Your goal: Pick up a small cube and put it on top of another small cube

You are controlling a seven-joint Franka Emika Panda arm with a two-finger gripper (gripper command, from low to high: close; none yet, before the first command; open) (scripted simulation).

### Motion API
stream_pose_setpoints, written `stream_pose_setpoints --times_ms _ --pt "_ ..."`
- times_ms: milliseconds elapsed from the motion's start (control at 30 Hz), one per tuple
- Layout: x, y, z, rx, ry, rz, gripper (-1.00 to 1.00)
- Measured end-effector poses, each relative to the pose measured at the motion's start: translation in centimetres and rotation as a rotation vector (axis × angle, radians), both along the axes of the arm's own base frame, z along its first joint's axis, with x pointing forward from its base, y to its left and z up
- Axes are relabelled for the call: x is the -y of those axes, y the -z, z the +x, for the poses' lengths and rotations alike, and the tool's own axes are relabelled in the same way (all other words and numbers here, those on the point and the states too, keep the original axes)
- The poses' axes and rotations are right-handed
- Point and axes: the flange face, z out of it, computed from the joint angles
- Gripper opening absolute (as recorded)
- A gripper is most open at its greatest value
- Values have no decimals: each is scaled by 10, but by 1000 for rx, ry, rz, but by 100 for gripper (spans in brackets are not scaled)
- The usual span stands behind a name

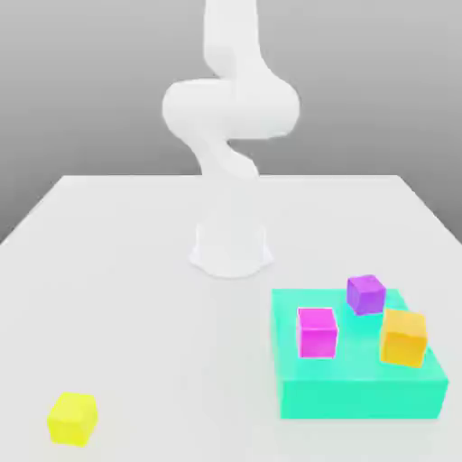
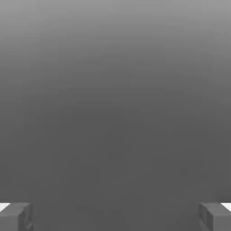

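A small bright-yellow cube lies alone on the white table, near the front at the exterior view's left. Three other cubes rest on a teal slab at the exterior view's right: a magenta cube, a purple cube and an orange cube. The white arm rises from its base at the table's middle. In the hand view my gripper is open, its two grey fingertips far apart against plain grey background, with nothing between them.
The arm's round base stands behind the slab. The teal slab is a raised block, its top above the table surface. Bare table stretches between the yellow cube and the slab.
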Motion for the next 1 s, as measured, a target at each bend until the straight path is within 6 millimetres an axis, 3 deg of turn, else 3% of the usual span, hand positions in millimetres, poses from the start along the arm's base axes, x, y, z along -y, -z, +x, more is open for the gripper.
stream_pose_setpoints --times_ms 233,467,667,867,1000 --pt "51 112 74 -193 45 -20 0" --pt "108 237 107 -381 82 -12 0" --pt "162 349 103 -541 123 19 0" --pt "192 461 75 -696 127 61 0" --pt "198 519 67 -728 130 72 0"
